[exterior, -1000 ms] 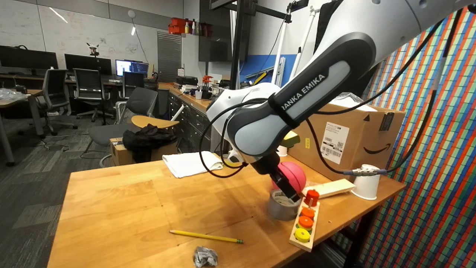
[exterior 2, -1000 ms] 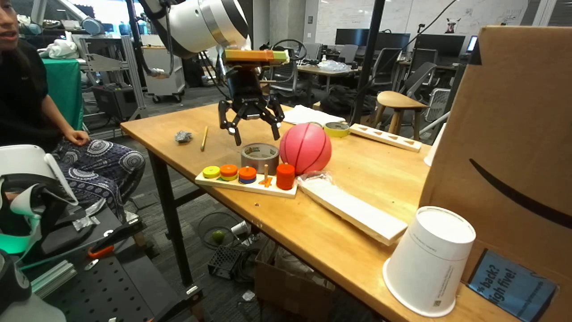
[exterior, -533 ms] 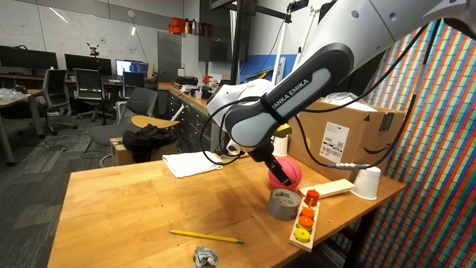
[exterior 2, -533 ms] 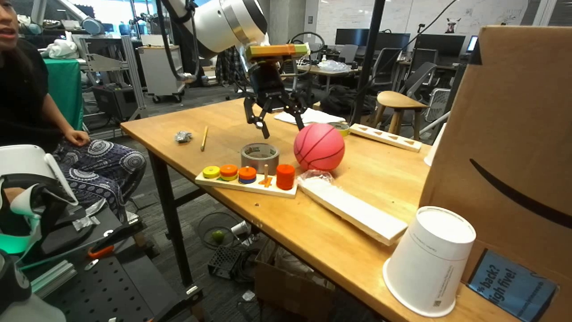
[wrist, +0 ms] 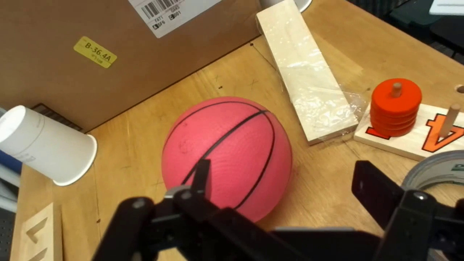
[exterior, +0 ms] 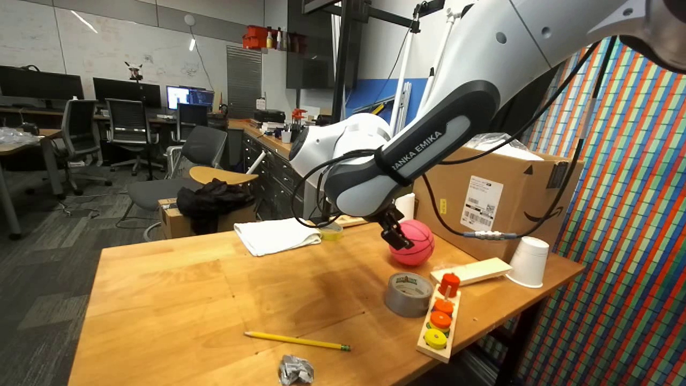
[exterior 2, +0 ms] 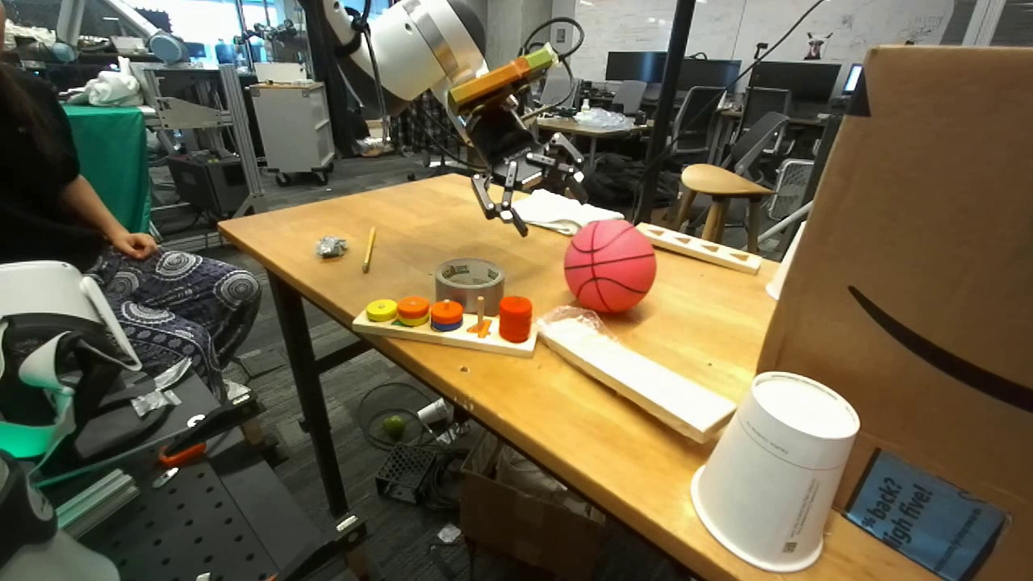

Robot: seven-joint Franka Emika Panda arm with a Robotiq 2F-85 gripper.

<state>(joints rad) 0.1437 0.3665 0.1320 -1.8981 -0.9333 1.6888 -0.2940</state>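
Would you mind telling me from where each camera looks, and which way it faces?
An exterior view sits beside the brown wooden table, facing across it toward grey office chairs; the white-and-grey robot arm shows upper right.
An exterior view sits near the upturned white paper cup, facing across the table; the arm's end and open black gripper show.
The wrist view rides the arm, facing down toward the pink ball; black fingers show.
Both exterior views share the ball and long yellow pencil.
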